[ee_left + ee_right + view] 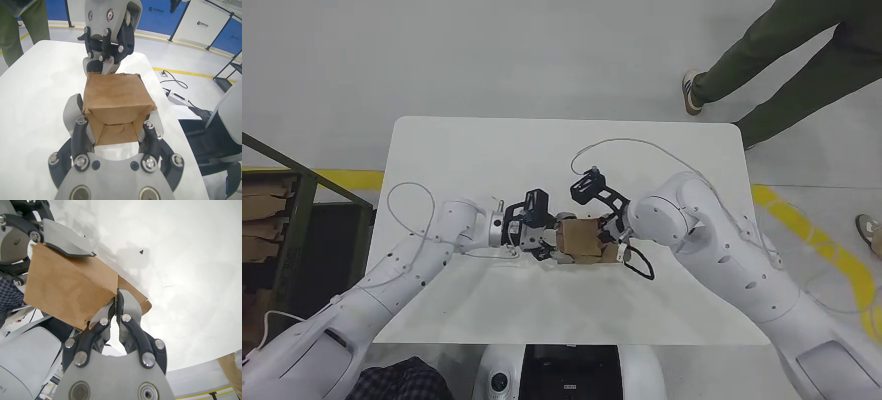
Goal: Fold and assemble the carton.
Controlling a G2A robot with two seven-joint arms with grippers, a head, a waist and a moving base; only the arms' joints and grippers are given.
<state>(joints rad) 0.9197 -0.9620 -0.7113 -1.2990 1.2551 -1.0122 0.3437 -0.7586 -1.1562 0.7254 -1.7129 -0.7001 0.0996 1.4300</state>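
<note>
The carton (pixel 579 240) already looks like a small brown box, so most of the folding seems done. Its 4 sides make a square tube. It is over the middle of the white table (pixel 492 160), between the 2 grippers. I cannot tell if it touches the table. The end that faces the left gripper (pixel 115 113) is open, and I think it needs closing next. At the other end, 1 flap sticks out a bit. The left gripper's jaws are spread wide and hug the box on 2 sides. The right gripper (pixel 116 303) has its jaws almost together, pinching a thin edge of the carton.
</note>
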